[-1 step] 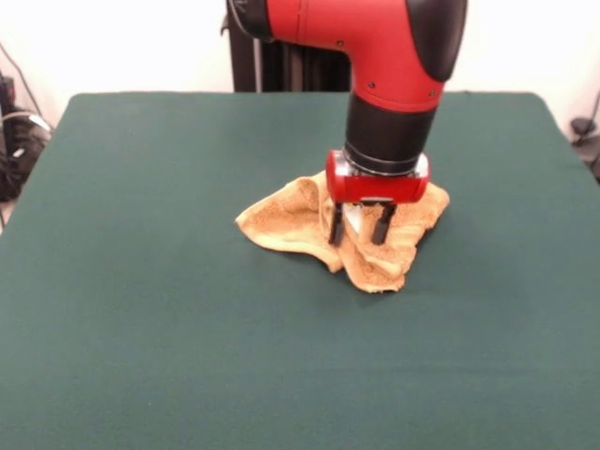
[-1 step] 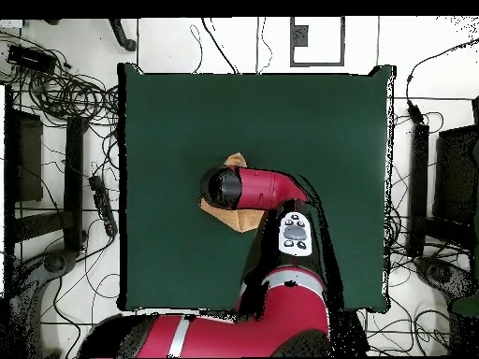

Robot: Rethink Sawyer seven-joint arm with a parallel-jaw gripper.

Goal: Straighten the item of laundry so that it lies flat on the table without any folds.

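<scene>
One crumpled orange-tan terry washcloth (image 1: 309,220) lies mid-way on the dark green felt table (image 1: 141,309). Black claw (image 1: 359,228), prongs apart, straddles a raised fold; pinching stacked layers risks dragging it bunched.

The washcloth (image 1: 300,217) is orange-tan terry cloth and it lies crumpled on the dark green surface (image 1: 141,309), near the middle and well apart from all four edges. It is not flat: the cloth is bunched in soft folds, with one flap spread to the left in the front view and a thicker folded lobe that reaches toward the near edge. A small white patch shows in the middle of the heap. In the overhead view only two small parts of the cloth (image 2: 236,218) are visible; the rest is hidden.
</scene>
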